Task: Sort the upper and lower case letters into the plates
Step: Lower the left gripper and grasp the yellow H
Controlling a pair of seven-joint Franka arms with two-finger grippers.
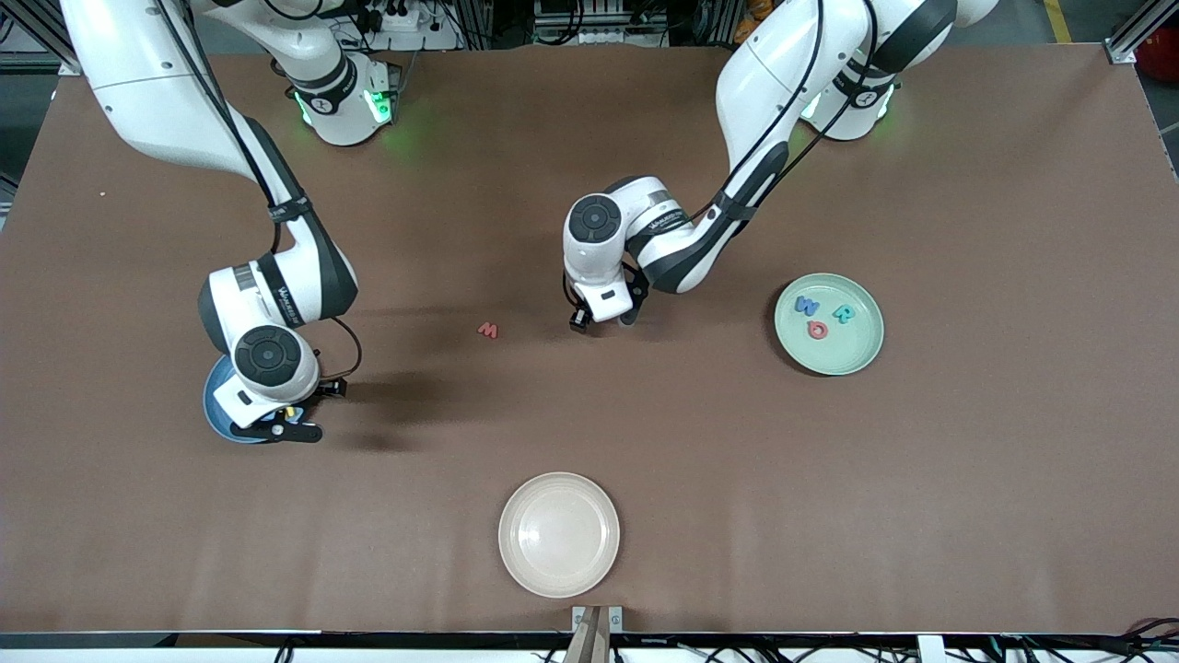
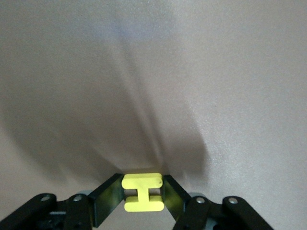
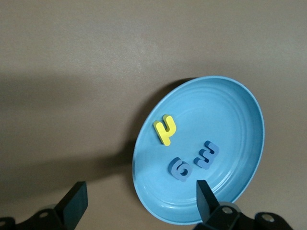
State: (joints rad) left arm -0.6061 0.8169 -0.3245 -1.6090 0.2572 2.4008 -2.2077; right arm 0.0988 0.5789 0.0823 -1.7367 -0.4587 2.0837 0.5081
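Observation:
My left gripper (image 2: pixel 142 189) is shut on a yellow letter (image 2: pixel 142 192) shaped like an H on its side, low over the middle of the table (image 1: pixel 603 322). A salmon M (image 1: pixel 488 330) lies on the table beside it, toward the right arm's end. The mint plate (image 1: pixel 857 354) holds a blue W (image 1: pixel 808 305), a teal R (image 1: pixel 843 313) and a salmon o (image 1: pixel 817 329). My right gripper (image 3: pixel 139 201) hangs open over the edge of the blue plate (image 3: pixel 230 120), which holds a yellow letter (image 3: pixel 165 129) and two blue letters (image 3: pixel 179 168).
A cream-white plate (image 1: pixel 559 534) sits near the table's front edge, nearer the front camera than everything else. The right arm's hand covers most of the blue plate (image 1: pixel 216 405) in the front view.

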